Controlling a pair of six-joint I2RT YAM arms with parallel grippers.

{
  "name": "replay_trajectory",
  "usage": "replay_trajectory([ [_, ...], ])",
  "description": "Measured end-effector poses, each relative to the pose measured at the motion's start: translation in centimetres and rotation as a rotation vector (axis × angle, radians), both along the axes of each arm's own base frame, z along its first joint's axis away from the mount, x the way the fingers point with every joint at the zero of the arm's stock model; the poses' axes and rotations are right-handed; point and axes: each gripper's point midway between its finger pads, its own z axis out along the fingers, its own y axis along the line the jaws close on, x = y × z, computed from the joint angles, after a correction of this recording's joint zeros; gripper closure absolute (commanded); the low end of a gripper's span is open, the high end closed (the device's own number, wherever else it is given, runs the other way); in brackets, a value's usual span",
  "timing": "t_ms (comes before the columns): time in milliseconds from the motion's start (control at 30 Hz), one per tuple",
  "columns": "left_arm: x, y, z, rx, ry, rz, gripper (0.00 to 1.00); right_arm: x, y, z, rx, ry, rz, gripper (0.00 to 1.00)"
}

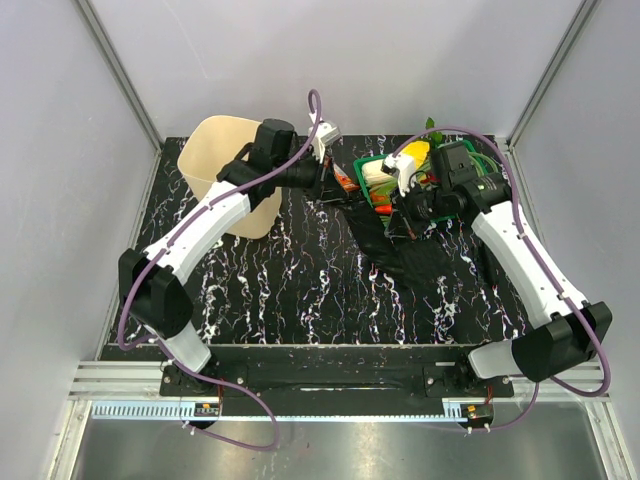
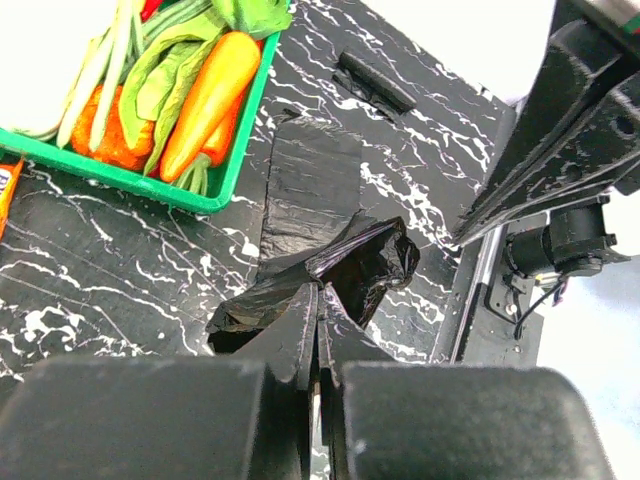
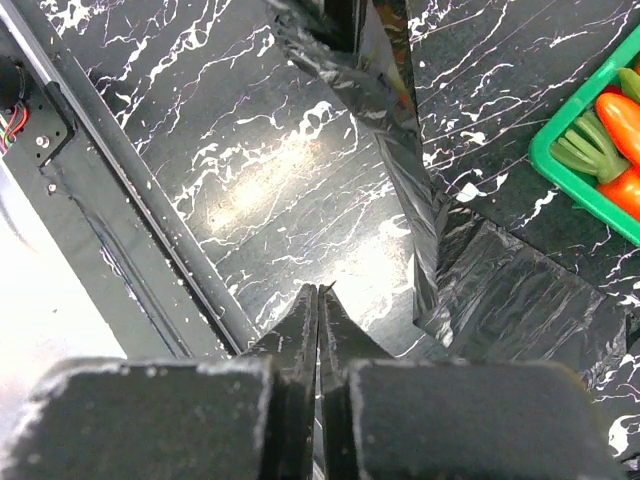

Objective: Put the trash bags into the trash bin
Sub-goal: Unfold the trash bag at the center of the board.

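Observation:
A glossy black trash bag [image 1: 405,258] lies partly spread on the dark marbled table in front of the green tray. My left gripper [image 1: 333,190] is shut on a bunched end of it [image 2: 365,262] and holds that end up; the rest [image 2: 310,180] lies flat. In the right wrist view the bag [image 3: 500,290] stretches up and away as a taut strip. A small folded black bundle [image 2: 375,82] lies farther off. My right gripper [image 3: 319,292] is shut with nothing between its fingers, just above the table beside the bag. The cream trash bin [image 1: 215,160] stands at the back left, behind my left arm.
A green tray [image 1: 370,163] of vegetables stands at the back right, and its rim shows in the left wrist view [image 2: 130,180] and the right wrist view [image 3: 560,170]. An orange snack wrapper [image 1: 345,182] lies between bin and tray. Enclosure walls close in the table.

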Motion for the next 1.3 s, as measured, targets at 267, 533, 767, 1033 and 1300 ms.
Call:
replay_trajectory([
  [267,-0.5,-0.7,1.0,-0.046,0.004,-0.034,1.00,0.1,0.6,0.0,0.038,0.016,-0.008,0.60],
  [533,-0.6,-0.9,1.1,-0.062,0.016,-0.037,1.00,1.2,2.4,1.5,0.138,0.011,-0.013,0.59],
  [767,-1.1,-1.1,0.4,-0.055,0.036,-0.048,1.00,3.3,3.4,2.0,0.173,0.006,-0.037,0.56],
  [1033,-1.7,-1.5,0.3,-0.056,0.040,-0.066,1.00,4.5,3.9,2.3,0.188,0.003,-0.050,0.53],
  [1300,-2.1,-1.8,0.1,-0.060,0.046,-0.078,1.00,4.4,4.1,2.2,0.195,0.016,-0.044,0.54],
])
